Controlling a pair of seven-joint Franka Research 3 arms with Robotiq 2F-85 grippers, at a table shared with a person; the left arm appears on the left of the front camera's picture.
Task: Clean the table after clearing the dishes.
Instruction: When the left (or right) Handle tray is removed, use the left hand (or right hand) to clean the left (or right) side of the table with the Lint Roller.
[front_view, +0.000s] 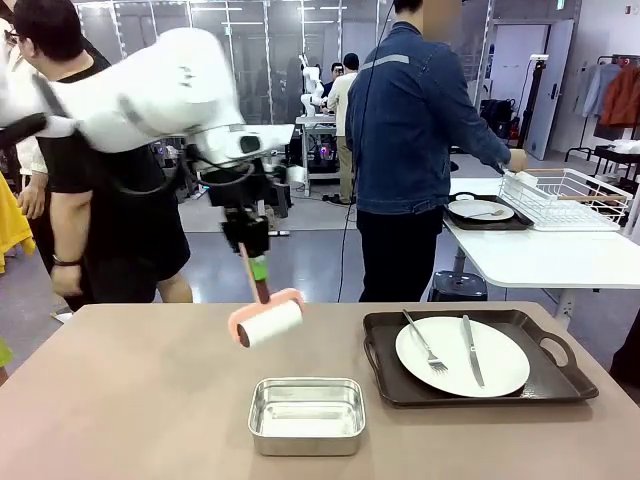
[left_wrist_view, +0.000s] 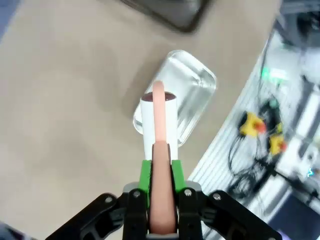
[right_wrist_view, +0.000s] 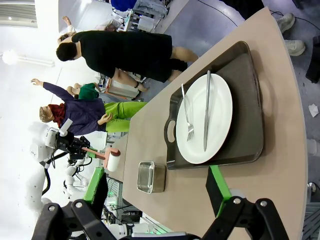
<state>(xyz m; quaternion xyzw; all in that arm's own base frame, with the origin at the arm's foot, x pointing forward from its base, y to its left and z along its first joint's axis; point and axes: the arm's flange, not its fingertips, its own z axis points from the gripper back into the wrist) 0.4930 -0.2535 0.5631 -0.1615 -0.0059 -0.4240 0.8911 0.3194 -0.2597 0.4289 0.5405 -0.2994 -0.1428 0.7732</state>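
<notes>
My left gripper (front_view: 257, 268) is shut on the pink handle of a lint roller (front_view: 268, 322), whose white roll hangs well above the taupe table (front_view: 130, 400), behind the steel pan. The left wrist view looks down the handle between the green pads (left_wrist_view: 146, 176) to the roll (left_wrist_view: 159, 120). One white plate (front_view: 462, 356) with fork (front_view: 425, 345) and knife (front_view: 472, 350) lies on a dark tray (front_view: 560, 372) at the table's right. A second tray with a plate (front_view: 480, 209) rests on the white side table. My right gripper (right_wrist_view: 157, 195) stands open above the table's near edge, short of the tray (right_wrist_view: 250, 100).
A small steel pan (front_view: 306, 413) sits front centre, below the roller. A person in a denim jacket (front_view: 410, 120) stands at the far side, hand at a white dish rack (front_view: 570, 197). Another person (front_view: 90, 180) stands at the far left.
</notes>
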